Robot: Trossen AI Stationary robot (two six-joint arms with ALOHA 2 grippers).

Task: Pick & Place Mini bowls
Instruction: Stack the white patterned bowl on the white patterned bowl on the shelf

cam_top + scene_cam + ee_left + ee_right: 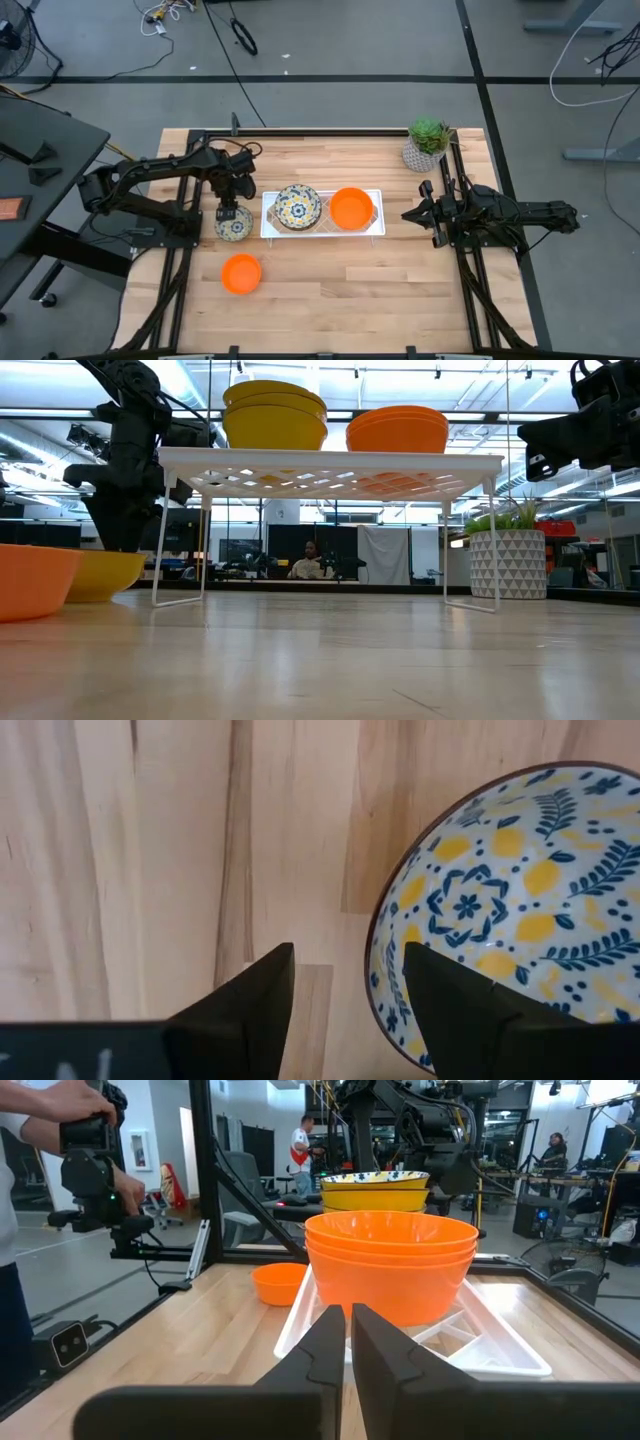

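Observation:
A patterned mini bowl [233, 226] [520, 890], white with blue and yellow flowers, sits upright on the table left of the white rack [270, 232]. My left gripper [232, 207] [348, 955] points down over it, open. One finger stands over the bowl's inside, the other outside, with the near rim [376, 945] between them. A plain orange mini bowl [241, 273] rests on the table nearer the front edge. The rack holds a stack of patterned bowls [297, 207] and a stack of orange ones [351, 208] [392, 1260]. My right gripper [412, 214] [348, 1342] waits shut, level, to the rack's right.
A potted green plant [428, 143] [505, 560] stands at the table's far right corner. The rack [330, 460] stands on thin wire legs, with room under it. People show beyond the table's left side; another, at the table's front side, holds a control arm [95, 1160].

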